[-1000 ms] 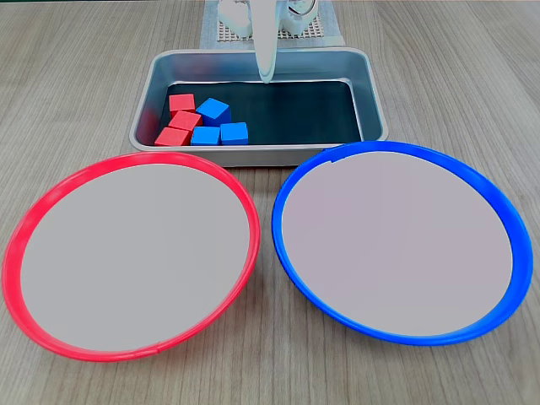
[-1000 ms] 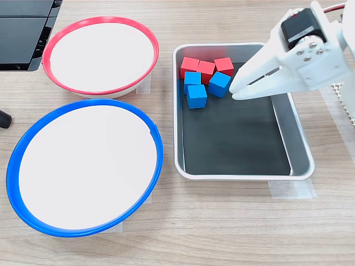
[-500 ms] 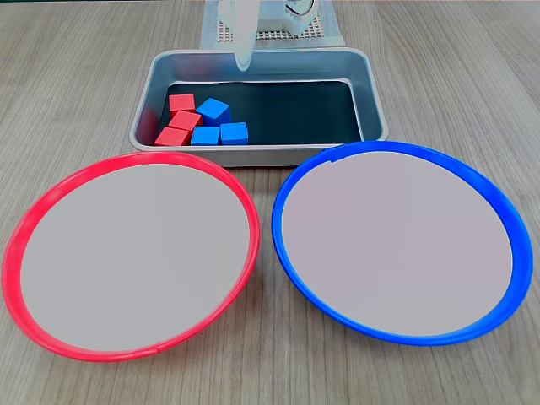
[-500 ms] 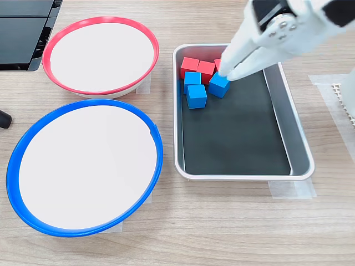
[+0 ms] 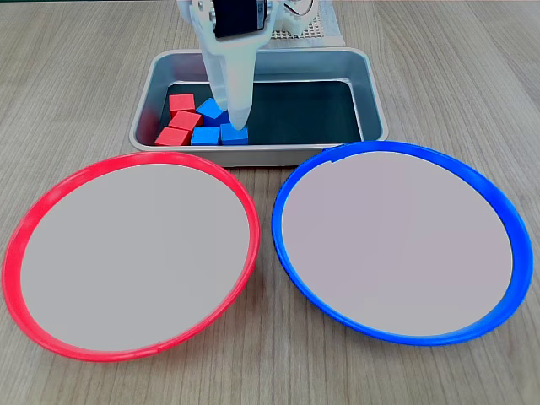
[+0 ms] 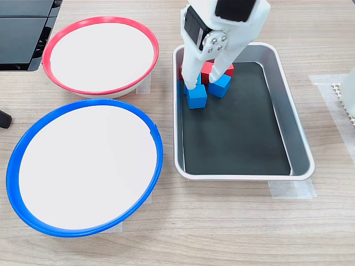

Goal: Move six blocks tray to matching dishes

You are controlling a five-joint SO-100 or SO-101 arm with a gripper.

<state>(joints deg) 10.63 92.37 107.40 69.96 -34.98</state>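
Note:
The six blocks lie bunched in one end of the tray (image 5: 372,93) (image 6: 300,148). Three red blocks (image 5: 181,104) (image 5: 185,120) (image 5: 171,137) sit left of three blue blocks (image 5: 205,136) (image 5: 234,133) (image 6: 196,97) (image 6: 221,86). My gripper (image 5: 240,119) (image 6: 203,81) hangs open just above the cluster. One fingertip is at the nearer blue block, the other by the tilted blue block, and a red block (image 6: 207,70) shows between them. The arm hides part of the cluster. The red-rimmed dish (image 5: 143,157) (image 6: 155,53) and the blue-rimmed dish (image 5: 396,145) (image 6: 158,149) hold nothing.
A white mesh mat (image 5: 314,34) (image 6: 345,105) lies under the arm's base beyond the tray. A dark flat object (image 6: 22,27) fills one table corner. Tape (image 6: 291,190) holds the tray's end down. Most of the tray's dark bottom (image 6: 233,138) is bare.
The gripper has swung from the tray's far side over to the block cluster, come down close to the blocks, and spread its fingers open. No block has moved.

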